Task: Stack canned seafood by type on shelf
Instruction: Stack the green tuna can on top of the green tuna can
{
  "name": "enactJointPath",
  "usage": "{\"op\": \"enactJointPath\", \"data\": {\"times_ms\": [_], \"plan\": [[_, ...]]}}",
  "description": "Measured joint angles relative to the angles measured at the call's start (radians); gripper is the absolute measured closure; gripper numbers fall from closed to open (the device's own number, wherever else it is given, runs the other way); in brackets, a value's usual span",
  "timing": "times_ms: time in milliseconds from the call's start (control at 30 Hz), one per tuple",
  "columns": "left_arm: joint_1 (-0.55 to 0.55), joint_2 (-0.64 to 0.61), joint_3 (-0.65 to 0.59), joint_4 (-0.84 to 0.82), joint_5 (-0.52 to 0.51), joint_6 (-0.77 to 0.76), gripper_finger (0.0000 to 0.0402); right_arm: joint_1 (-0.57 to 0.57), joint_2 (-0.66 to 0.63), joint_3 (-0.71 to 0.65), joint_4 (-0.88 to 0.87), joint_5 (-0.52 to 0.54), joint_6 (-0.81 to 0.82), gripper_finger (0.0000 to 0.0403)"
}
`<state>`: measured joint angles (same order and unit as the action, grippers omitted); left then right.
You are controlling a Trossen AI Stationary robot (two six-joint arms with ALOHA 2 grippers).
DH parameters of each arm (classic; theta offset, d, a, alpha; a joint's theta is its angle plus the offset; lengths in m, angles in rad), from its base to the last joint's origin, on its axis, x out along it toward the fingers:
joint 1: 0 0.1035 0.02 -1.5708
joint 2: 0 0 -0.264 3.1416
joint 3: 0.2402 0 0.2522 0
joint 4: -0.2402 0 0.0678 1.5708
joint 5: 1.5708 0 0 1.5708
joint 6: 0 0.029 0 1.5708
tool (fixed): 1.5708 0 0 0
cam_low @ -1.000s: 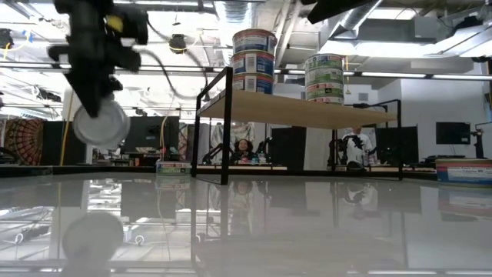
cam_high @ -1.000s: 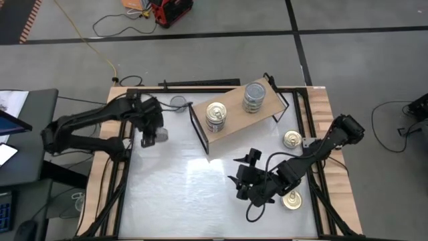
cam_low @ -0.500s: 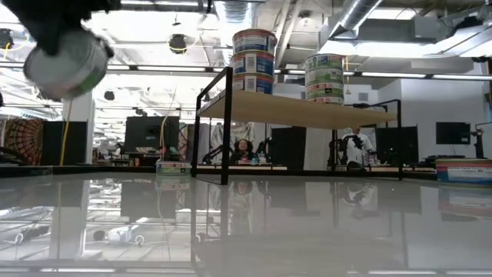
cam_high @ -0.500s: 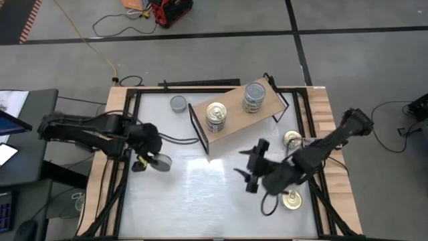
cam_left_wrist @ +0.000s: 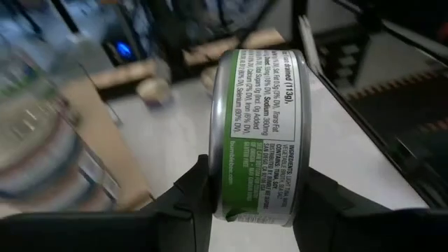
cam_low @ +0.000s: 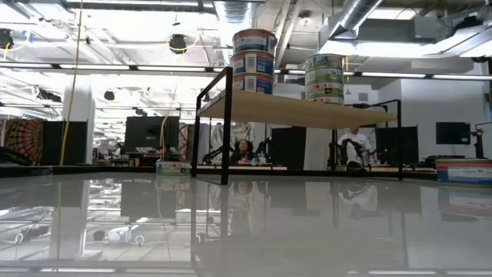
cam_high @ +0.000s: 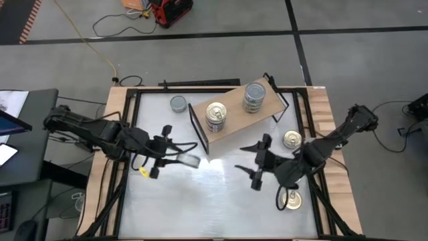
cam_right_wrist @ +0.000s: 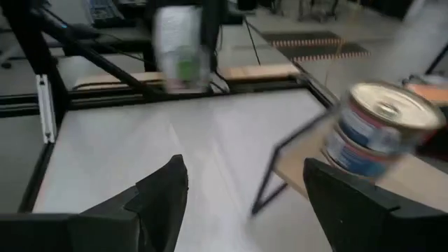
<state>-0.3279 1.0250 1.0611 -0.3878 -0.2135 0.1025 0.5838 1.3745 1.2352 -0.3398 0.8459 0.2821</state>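
Left end effector point(cam_high: 175, 158) clamps green-label tin point(cam_left_wrist: 260, 133); right end effector point(cam_high: 257, 164) — fingers spread, empty.

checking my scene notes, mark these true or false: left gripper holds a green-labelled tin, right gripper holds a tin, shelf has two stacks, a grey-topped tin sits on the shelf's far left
1. The left gripper is shut on a green-labelled round metal tin. True.
2. The right gripper holds a tin. False: it is open and empty.
3. The light tan wooden shelf carries two stacks of tins. True.
4. A grey-topped tin sits on the shelf. False: it sits on the white tabletop, beside the shelf.
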Motion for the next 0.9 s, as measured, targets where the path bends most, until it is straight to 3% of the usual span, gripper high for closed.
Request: {"op": "enactJointPath", "data": {"times_ms": [300,633,767,900], "plan": [[0.000,0.091,0.000,0.158,-0.042,0.067,0.0262,-0.045,0.153,-0.016,0.412,0.016,-0.486,0.0076],[0.000,0.108,0.000,0.239,-0.054,0.104,0.0262,-0.094,0.187,-0.017,0.452,-0.037,-0.467,0.0015],[0.000,0.108,0.000,0.250,-0.054,0.106,0.0261,-0.117,0.184,-0.016,0.513,-0.055,-0.466,0.0011],[0.000,0.109,0.000,0.262,-0.059,0.116,0.0261,-0.134,0.185,-0.016,0.577,-0.146,-0.490,0.0020]]}}
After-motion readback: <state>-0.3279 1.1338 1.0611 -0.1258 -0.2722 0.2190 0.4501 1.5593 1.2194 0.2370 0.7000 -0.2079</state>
